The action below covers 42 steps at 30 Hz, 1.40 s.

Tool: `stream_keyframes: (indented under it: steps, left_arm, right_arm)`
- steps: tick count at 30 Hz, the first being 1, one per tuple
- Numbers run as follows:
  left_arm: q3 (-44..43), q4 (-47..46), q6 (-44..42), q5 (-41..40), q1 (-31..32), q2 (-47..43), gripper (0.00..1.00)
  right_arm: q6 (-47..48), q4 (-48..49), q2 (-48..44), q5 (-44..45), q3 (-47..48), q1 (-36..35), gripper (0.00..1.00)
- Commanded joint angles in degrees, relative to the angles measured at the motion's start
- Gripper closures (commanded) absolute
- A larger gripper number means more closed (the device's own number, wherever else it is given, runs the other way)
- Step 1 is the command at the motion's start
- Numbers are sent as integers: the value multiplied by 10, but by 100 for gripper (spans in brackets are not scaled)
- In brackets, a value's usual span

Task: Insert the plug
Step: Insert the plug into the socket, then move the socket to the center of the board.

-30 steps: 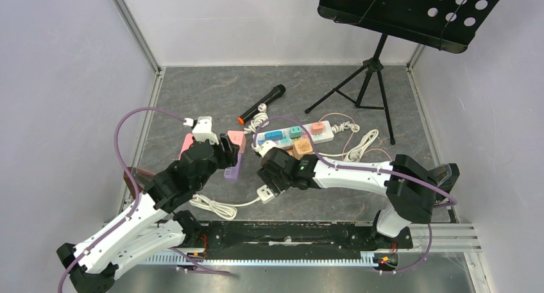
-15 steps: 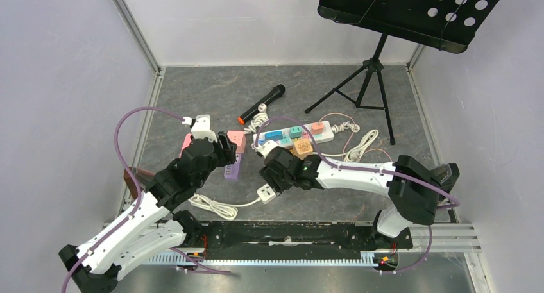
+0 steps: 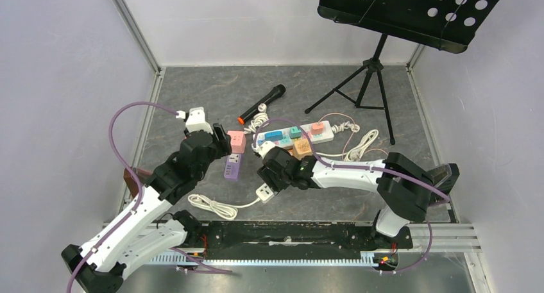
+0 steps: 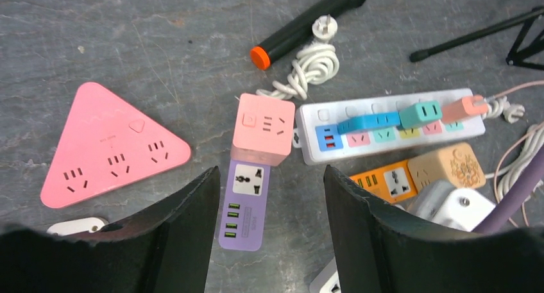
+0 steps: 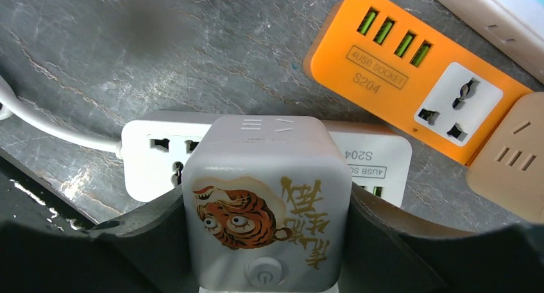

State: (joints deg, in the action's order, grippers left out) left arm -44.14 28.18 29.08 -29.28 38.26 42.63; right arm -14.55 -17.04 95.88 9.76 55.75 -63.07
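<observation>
Note, against the earlier frame, the left end effector (image 4: 269, 177) drawn slightly to the left, still over the purple strip (image 4: 246, 206), and the right end effector (image 5: 266, 209) narrowed onto its load.

Treat the right end effector as clamped on the tiger-print cube plug (image 5: 266, 197), one finger against each side face, just above the white socket strip (image 5: 154, 158) and hiding its middle. Treat the left end effector as gaping and empty, hovering over the purple strip and pink cube (image 4: 263, 126).

Expect misalignment: cannot see pins or receiving socket beneath the cube. Expect the unbraced strip to slide or tip on the worktop (image 5: 160, 49) under a push, or to pivot on its cord (image 5: 51, 123). Guard against slip on the smooth faces and against a knock on the orange strip (image 5: 417, 81) just beside.
</observation>
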Motion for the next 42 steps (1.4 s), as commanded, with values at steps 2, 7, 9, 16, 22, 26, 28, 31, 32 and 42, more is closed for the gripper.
stream_keyframes:
  steps: [2, 7, 9, 16, 22, 26, 28, 31, 32, 42]
  left_arm:
    - [-53, -1, 18, -35, -22, 21, 32]
    - [-75, 11, 21, -33, -41, 30, 27]
    - [-88, 20, 21, -35, -49, 37, 22]
    - [-118, 39, 29, -14, -100, 73, 17]
    - [-111, 11, 44, 67, -198, 142, 16]
    - [-99, -20, 64, 135, -261, 214, 16]
    - [-92, -31, 83, 149, -291, 246, 16]
    - [-84, -45, 122, 165, -342, 285, 16]
    - [-85, -48, 137, 170, -360, 297, 16]
    - [-170, -40, 35, 131, -420, 433, 15]
  right_arm:
    - [-21, -119, 69, -36, -54, 0, 100]
    - [-24, -132, 19, 8, 36, 4, 54]
    - [-17, -141, 9, 17, 75, 9, 31]
    - [9, -126, -62, 15, 125, 16, 7]
    - [18, -98, -138, 12, 113, 25, 5]
    - [31, -72, -198, 21, 73, 38, 5]
    - [41, -57, -224, 22, 48, 50, 5]
    - [51, -41, -255, 20, 13, 65, 5]
    - [54, -39, -261, 20, 4, 71, 5]
    - [101, 6, -262, -14, -39, 101, 4]
